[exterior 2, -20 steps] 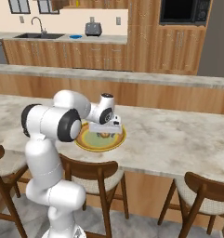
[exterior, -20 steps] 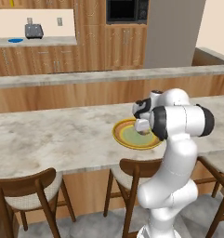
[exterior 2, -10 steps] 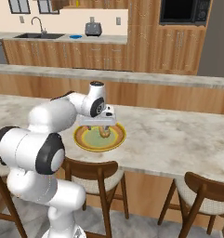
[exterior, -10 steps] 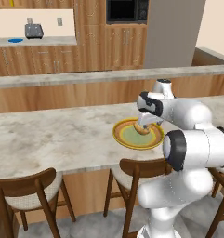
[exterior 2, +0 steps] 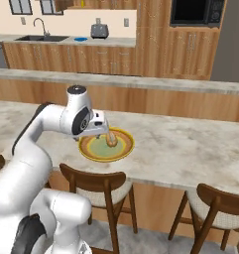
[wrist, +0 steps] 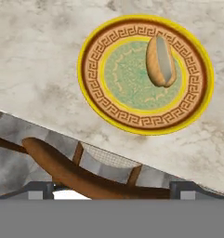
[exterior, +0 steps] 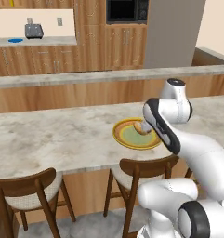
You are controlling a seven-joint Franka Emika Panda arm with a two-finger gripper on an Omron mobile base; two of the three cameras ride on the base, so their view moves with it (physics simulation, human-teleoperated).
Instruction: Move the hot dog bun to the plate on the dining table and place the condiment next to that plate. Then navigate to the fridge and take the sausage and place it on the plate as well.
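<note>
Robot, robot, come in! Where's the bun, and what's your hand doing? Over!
Gripper open, holding nothing. Hot dog bun lying on the plate, toward one side of the green centre. Plate on the dining table, near its front edge. Nothing in the way.

White arm bent sharply at elbow, forearm folded back toward base. Wrist turned downward. Gripper (exterior 2: 102,130) at arm's end, pointing down, jaws spread wide, nothing between fingertips (wrist: 39,189). Both dark tips at lower frame edge in hand view.
</note>
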